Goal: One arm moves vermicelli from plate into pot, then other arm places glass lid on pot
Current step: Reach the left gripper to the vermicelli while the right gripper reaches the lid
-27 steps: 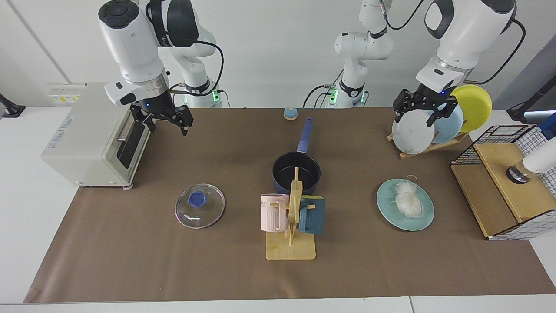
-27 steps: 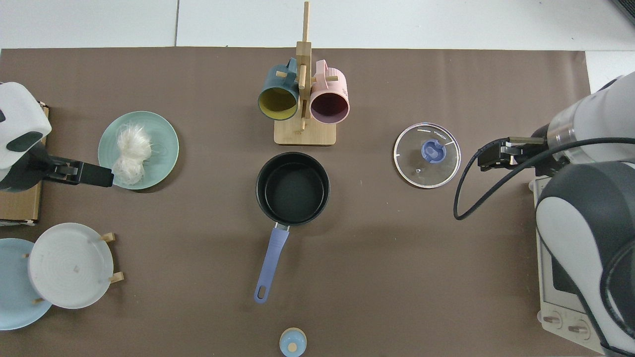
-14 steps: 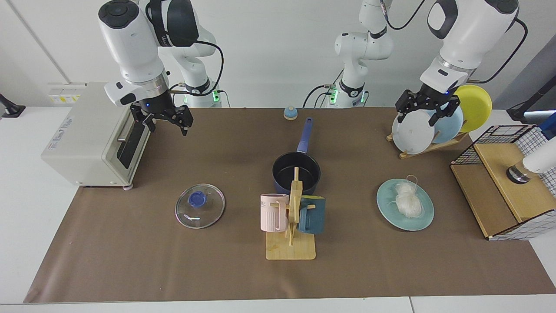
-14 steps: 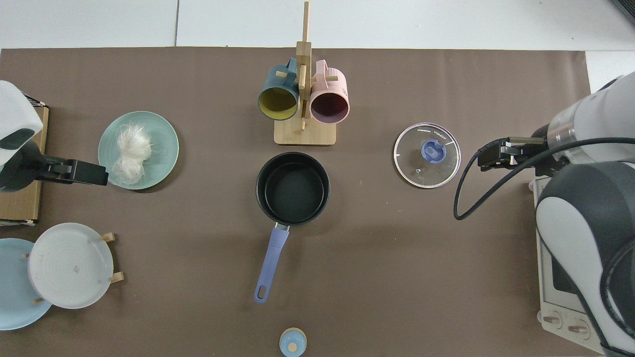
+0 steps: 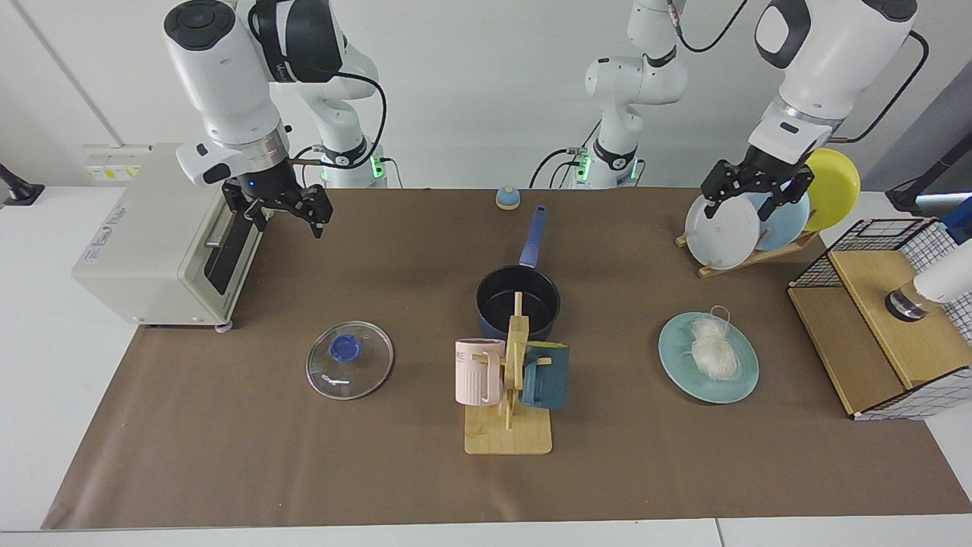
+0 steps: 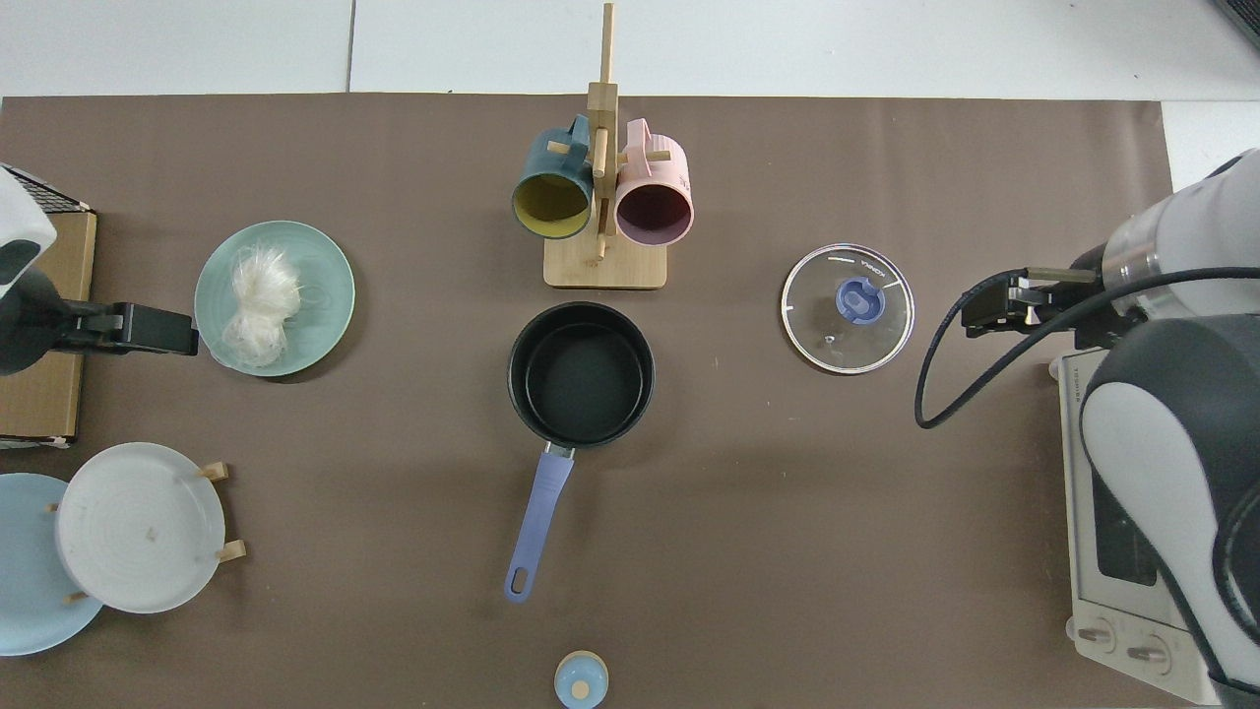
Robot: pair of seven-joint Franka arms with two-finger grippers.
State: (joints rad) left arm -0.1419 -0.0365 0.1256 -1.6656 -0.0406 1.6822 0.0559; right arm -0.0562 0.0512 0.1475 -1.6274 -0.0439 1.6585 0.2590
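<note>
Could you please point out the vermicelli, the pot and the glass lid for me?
vermicelli (image 5: pixel 714 353): facing view, middle of the white bundle.
pot (image 6: pixel 581 374): top view, black inside bottom.
glass lid (image 5: pixel 349 370): facing view, clear glass below the knob.

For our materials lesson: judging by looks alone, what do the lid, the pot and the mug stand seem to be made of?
Lid: clear glass, since the mat shows through, with a shiny metal-looking rim and a blue knob, perhaps plastic.
Pot: probably coated metal, dark and matte inside.
Mug stand: pale wood, possibly bamboo, unpainted.
</note>
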